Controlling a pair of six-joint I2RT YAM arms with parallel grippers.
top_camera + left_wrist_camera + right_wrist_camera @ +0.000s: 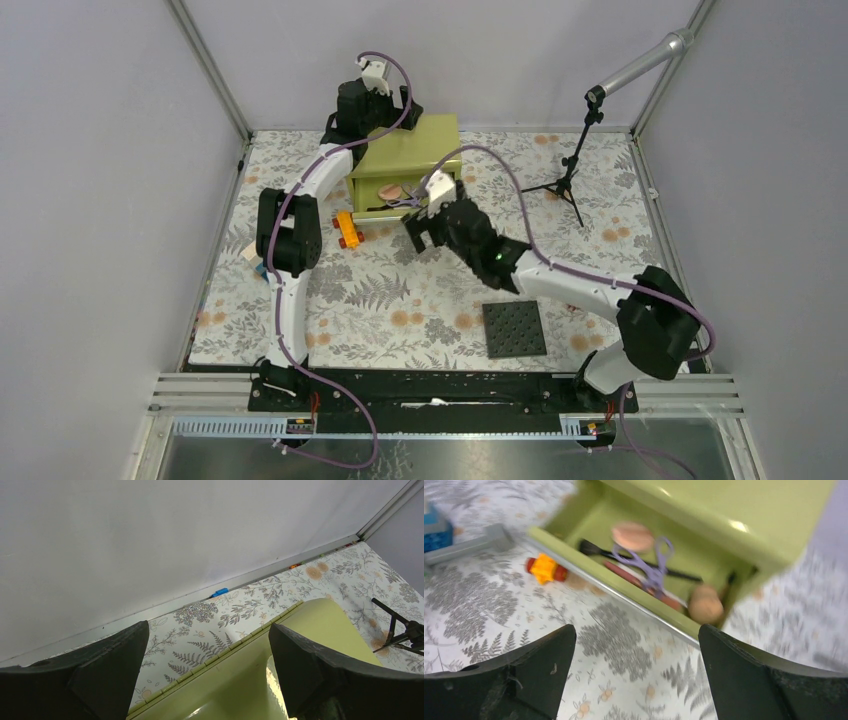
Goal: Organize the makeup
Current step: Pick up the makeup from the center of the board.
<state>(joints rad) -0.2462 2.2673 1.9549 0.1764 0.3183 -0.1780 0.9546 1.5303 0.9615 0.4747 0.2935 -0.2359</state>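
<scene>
Table edges: the floral table (400, 290) is closed in by walls at the far side, left and right.
Open room: the middle and near parts are bare; a studded plate (514, 328) lies near the right arm's base and a tripod (570, 180) stands at the far right.
Green box: the box (415, 140) sits at the far middle with its drawer (614, 592) pulled out towards the arms.
Drawer contents: round peach sponge (632, 536), black brush (591, 547), purple scissor-shaped tool (651, 565), pink-red stick (624, 575), egg-shaped sponge (705, 607) at the right end (image blurred).
Outside the drawer: orange toy car (544, 568), just in front of it.
Right claw: the right claw (636, 630) hangs before the drawer, fingers wide apart, holding nothing.
Left claw: the left claw (207, 630) is above the box's back edge, fingers apart, holding nothing.
View differences: only the right wrist view shows the drawer's contents clearly; only the left wrist view shows the box's hinged rear.
</scene>
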